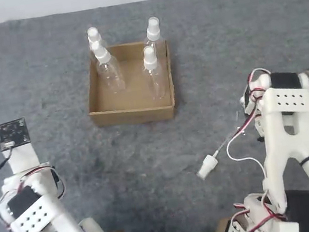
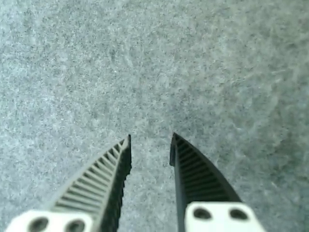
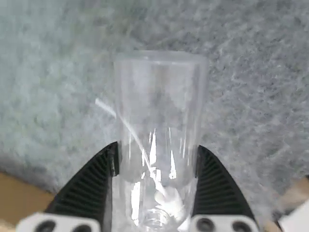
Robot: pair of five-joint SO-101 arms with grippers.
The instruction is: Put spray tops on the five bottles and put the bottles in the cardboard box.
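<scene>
Right claw [image 3: 157,146] is clamped on a clear bottle [image 3: 157,96]; a loose spray top [image 1: 208,167] lies on the counter [image 1: 151,169] beside that arm. Left claw [image 2: 150,137] is apart over the counter. Four topped bottles [image 1: 109,70] stand in the box [image 1: 132,115].

The cardboard box [image 1: 132,112] is sitting on the desk [image 1: 50,91] at the middle, toward the far side. Four bottles are standing in it: a near-left bottle [image 1: 110,73], a near-right bottle [image 1: 155,77], a far-left bottle [image 1: 94,37] and a far-right bottle [image 1: 154,29]. A loose spray top [image 1: 207,166] is lying on the desk nearer than the box and to its right, just beside the right arm [image 1: 289,130], while a fifth bottle [image 3: 157,96] is sitting between the jaws of the right gripper [image 3: 157,147].
</scene>
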